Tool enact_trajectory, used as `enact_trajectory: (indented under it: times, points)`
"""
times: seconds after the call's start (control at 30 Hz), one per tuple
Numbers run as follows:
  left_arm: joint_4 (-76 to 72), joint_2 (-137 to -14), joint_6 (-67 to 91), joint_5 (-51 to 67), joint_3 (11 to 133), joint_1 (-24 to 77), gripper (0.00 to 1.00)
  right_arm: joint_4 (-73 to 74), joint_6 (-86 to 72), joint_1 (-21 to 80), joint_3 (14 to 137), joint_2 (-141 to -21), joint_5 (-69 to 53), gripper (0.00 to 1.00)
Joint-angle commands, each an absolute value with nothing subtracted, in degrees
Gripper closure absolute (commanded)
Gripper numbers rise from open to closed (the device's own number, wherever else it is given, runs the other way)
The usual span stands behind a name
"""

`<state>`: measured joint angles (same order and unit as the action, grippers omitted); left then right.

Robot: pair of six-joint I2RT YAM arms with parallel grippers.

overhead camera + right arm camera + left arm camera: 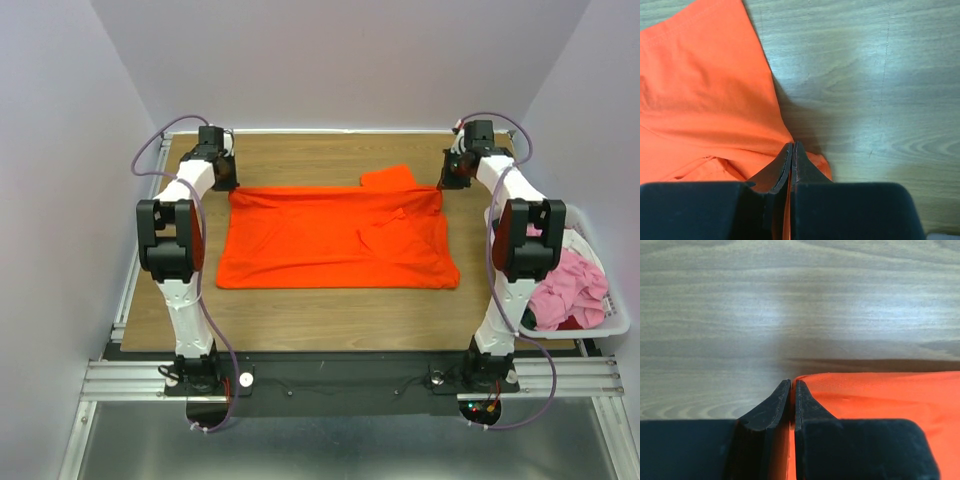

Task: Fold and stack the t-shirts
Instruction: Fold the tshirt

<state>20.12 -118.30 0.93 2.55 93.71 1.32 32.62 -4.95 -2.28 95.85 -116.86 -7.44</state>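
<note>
A bright orange t-shirt (335, 238) lies spread flat across the middle of the wooden table, one sleeve (388, 177) sticking out at the far edge. My left gripper (226, 178) is shut on the shirt's far left corner (850, 390), with orange cloth showing between the fingers (807, 400). My right gripper (449, 175) is shut on the shirt's far right corner (715, 100), cloth pinched between its fingers (802, 165). Both grippers are low over the table.
A white plastic bin (610, 325) stands off the table's right edge, holding pink (572, 285), white and dark shirts. Bare wood table (330, 320) lies in front of the orange shirt and behind it (790, 300).
</note>
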Motion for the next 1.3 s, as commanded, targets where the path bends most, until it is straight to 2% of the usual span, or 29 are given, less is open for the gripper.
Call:
enact_trajectory:
  times: [0.0,0.7,1.27]
  points:
    - [19.95,-112.33,1.05,0.79,91.94,0.44,1.0,30.41,-5.36,-2.64,94.49,-112.24,-5.45,0.99]
    - [21.0,-105.65,4.13,0.44,81.13,1.58,1.0,29.62,-8.7,-2.64,82.36,-105.56,-2.55,0.99]
    - [19.78,-102.13,7.03,-2.81,76.64,1.85,1.0,29.36,-10.98,-2.64,78.67,-102.22,-2.55,0.99]
